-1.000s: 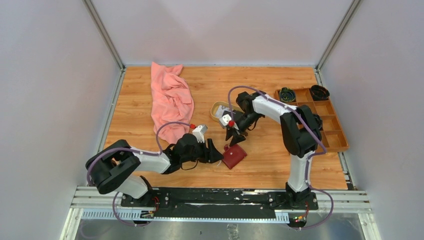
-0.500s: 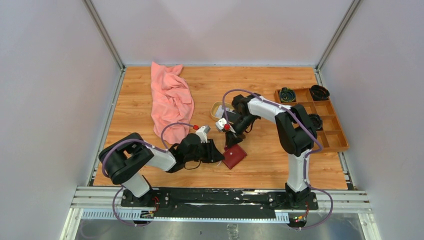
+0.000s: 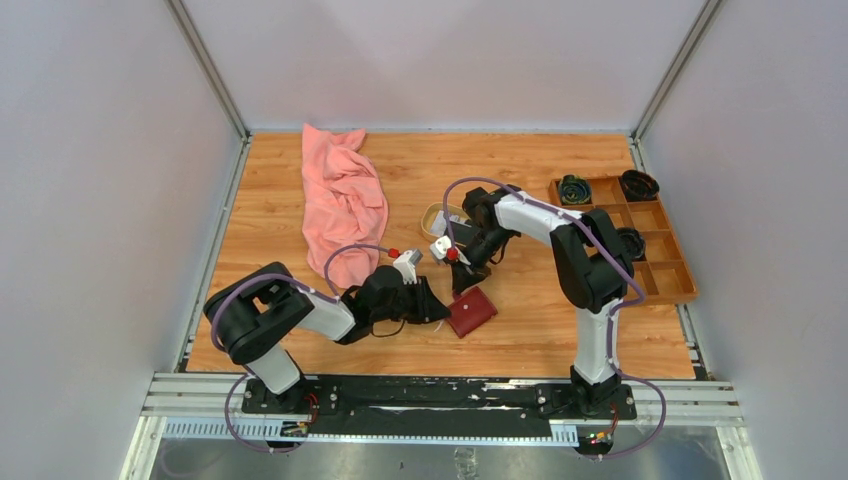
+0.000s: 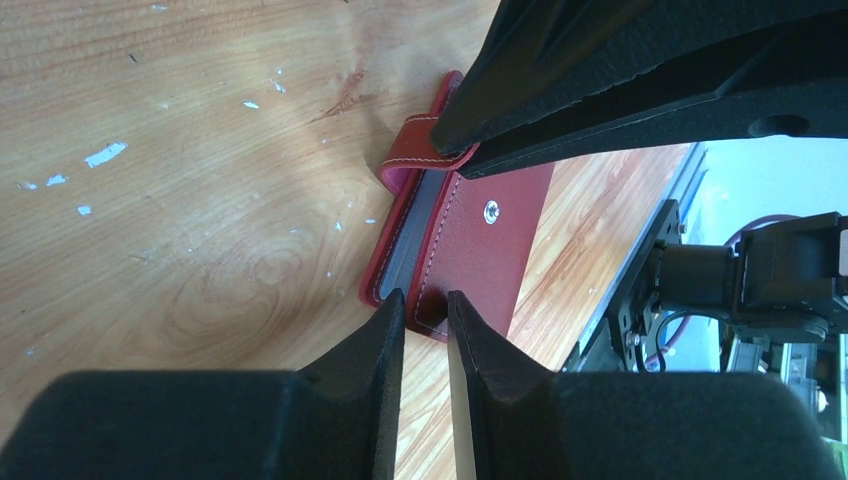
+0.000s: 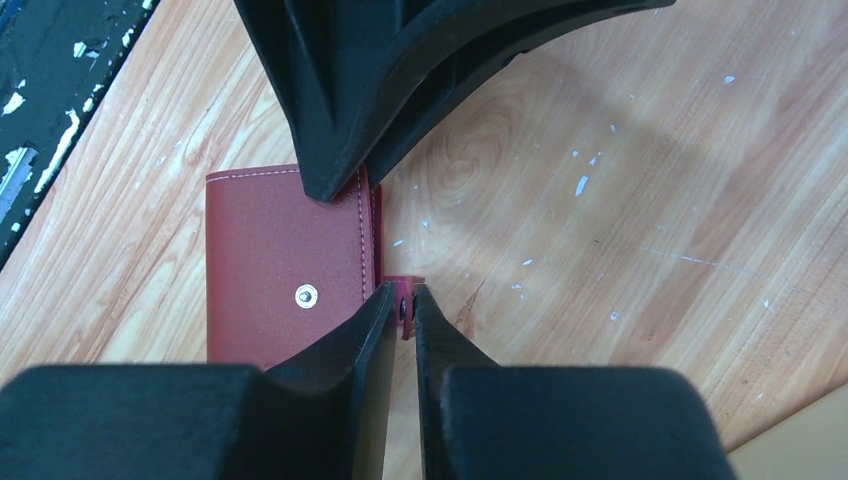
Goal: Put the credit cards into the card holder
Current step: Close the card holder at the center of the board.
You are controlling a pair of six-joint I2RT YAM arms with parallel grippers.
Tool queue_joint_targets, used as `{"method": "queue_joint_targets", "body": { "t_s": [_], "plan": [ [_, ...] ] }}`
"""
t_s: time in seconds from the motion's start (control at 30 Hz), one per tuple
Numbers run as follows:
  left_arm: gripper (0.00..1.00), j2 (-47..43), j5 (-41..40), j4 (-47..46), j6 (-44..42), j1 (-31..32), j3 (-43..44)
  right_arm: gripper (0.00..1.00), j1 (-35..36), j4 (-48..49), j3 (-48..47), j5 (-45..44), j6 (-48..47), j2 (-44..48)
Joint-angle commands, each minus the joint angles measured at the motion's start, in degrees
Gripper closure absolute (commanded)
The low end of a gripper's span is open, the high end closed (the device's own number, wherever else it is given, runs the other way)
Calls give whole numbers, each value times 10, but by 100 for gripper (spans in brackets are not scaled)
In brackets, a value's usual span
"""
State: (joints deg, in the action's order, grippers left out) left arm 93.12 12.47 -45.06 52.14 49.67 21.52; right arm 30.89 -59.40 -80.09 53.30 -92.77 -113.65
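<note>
Right tool [image 5: 403, 293] seemingly tight on card holder [image 5: 270, 260] tab

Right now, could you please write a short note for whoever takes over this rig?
Left gripper: jaws nearly closed around the edge of the small dark red leather-like card holder; grip unconfirmed.
Right gripper: jaws shut on its strap tab.
Holder lies folded, strap unsnapped, between the arms.
Credit cards: not discernible in any view.
Done: none inserted, as far as visible.
To do: open holder, fetch and insert cards.
</note>
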Motion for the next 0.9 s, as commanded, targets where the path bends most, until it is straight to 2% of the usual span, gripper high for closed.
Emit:
{"method": "queue_joint_targets", "body": {
  "t_s": [0.0, 0.33, 0.87],
  "plan": [
    [80, 15, -5, 7, -9, -5, 5, 84, 9, -16, -8, -24, -5, 10],
    [84, 22, -1, 9, -13, -15, 5, 80, 6, -27, -11, -56, -6, 31],
    [84, 28, 11, 9, -14, -16, 10, 83, 6, -41, -24, -44, -10, 17]
  ]
}}
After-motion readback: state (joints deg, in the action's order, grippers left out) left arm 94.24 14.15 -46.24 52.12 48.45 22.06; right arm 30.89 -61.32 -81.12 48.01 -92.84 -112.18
